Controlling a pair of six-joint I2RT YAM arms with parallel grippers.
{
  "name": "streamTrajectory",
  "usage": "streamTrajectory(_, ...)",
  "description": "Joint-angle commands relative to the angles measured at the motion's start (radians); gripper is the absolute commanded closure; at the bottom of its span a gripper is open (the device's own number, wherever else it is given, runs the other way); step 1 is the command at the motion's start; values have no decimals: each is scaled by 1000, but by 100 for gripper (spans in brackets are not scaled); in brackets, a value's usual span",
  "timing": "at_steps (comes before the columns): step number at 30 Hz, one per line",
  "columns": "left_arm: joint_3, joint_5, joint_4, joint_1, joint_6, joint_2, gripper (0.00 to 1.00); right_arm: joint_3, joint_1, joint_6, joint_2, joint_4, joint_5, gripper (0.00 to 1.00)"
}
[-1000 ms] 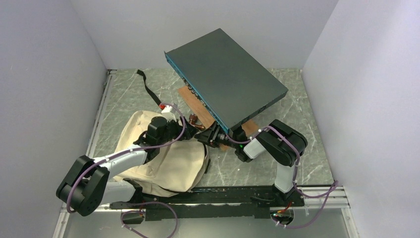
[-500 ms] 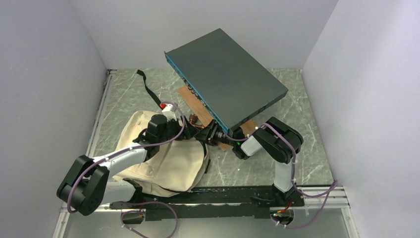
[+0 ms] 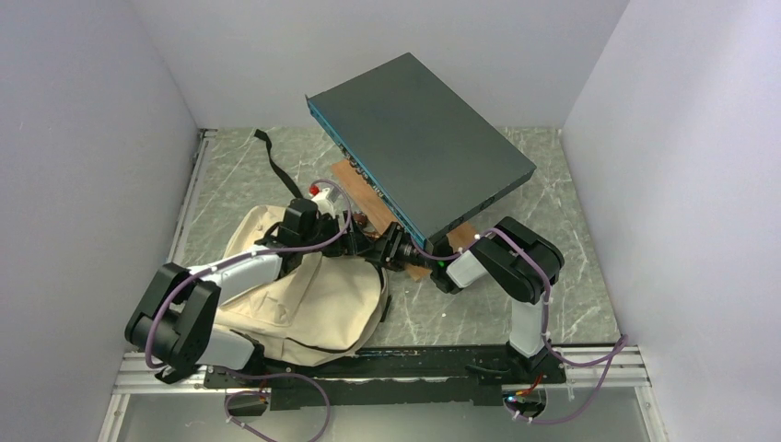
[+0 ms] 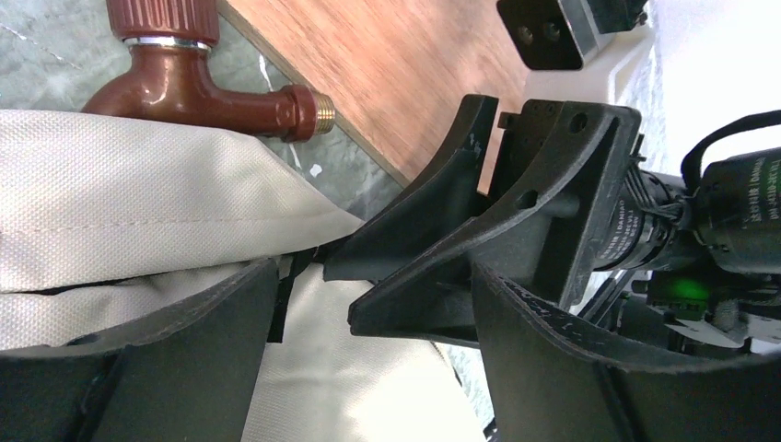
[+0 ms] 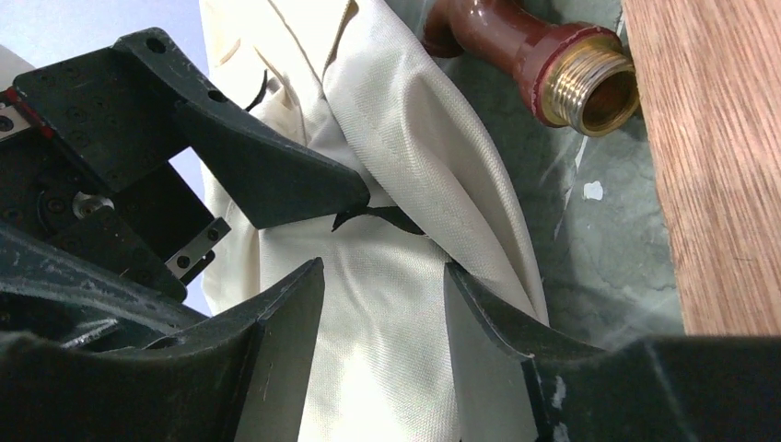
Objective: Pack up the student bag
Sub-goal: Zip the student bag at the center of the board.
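Right pincer (image 5: 384,276) parted over student bag (image 5: 405,138), maybe touching.

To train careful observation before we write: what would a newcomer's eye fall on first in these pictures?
The big dark grey flat box, tilted above the table's rear centre over a wooden board. Next, the cream backpack slumped front left, with the left end effector and right end effector meeting at its edge, beside a brown pipe fitting.

Grey box (image 3: 419,147) hides most of wooden board (image 3: 353,182); left arm (image 3: 241,273) overlaps student bag (image 3: 322,308).
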Motion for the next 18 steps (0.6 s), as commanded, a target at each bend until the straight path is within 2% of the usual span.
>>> streamTrajectory(1,11,3,-140,-34,46,-15,19,13,-8,-39,-42,-21,-3,46)
streamTrajectory(8,-132,57,-46,-61,33,-253,22,31,-19,-43,-55,-55,-3,46)
streamTrajectory(11,-127,59,-145,-60,64,-359,22,66,-15,-34,-51,-103,-10,46)
streamTrajectory(14,-108,-59,-325,-59,91,-501,20,86,5,-15,-46,-137,25,47)
streamTrajectory(16,-92,-200,-446,-59,86,-593,18,103,32,-13,-43,-156,62,48)
streamTrajectory(18,-73,-318,-543,-57,67,-672,17,109,58,4,-35,-148,114,54)
